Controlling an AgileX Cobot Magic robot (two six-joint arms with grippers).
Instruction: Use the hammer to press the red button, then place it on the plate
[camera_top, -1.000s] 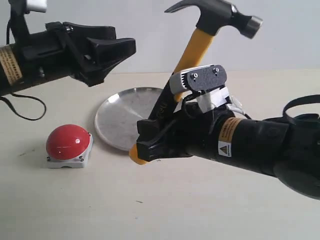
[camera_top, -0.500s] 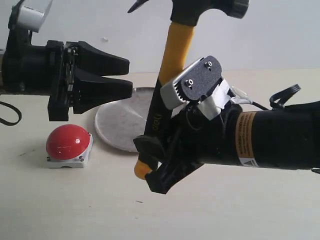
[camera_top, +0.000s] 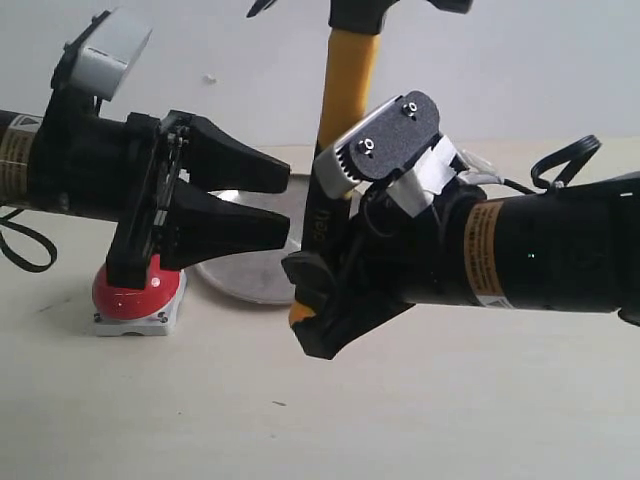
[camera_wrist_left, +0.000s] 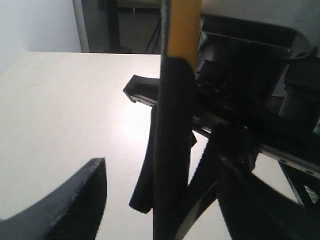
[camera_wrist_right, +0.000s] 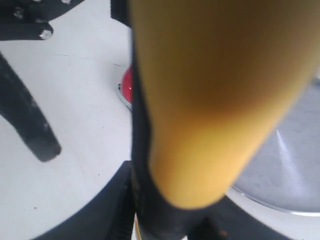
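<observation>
The hammer (camera_top: 345, 90) stands nearly upright over the table, its dark head cut off by the top edge. My right gripper (camera_top: 318, 292) is shut on its black handle (camera_wrist_left: 172, 150) near the yellow rounded end. My left gripper (camera_top: 285, 198) is open, its two black fingers pointing at the handle; in the left wrist view the handle stands between the spread fingers (camera_wrist_left: 75, 200) with a gap on each side. The red button (camera_top: 122, 297) is partly hidden behind the left gripper. The plate (camera_top: 250, 280) lies behind both grippers, partly covered. The right wrist view shows the yellow neck (camera_wrist_right: 210, 100), the button (camera_wrist_right: 127, 85) and the plate (camera_wrist_right: 285, 170).
The beige table (camera_top: 450, 400) runs to a white back wall. A black cable (camera_top: 565, 160) loops off the right arm, another (camera_top: 25, 245) hangs by the left arm. A left finger (camera_wrist_right: 30, 125) shows in the right wrist view.
The left gripper has swung right and down, in front of the button, up to the hammer handle. The right gripper has turned the hammer more upright.
</observation>
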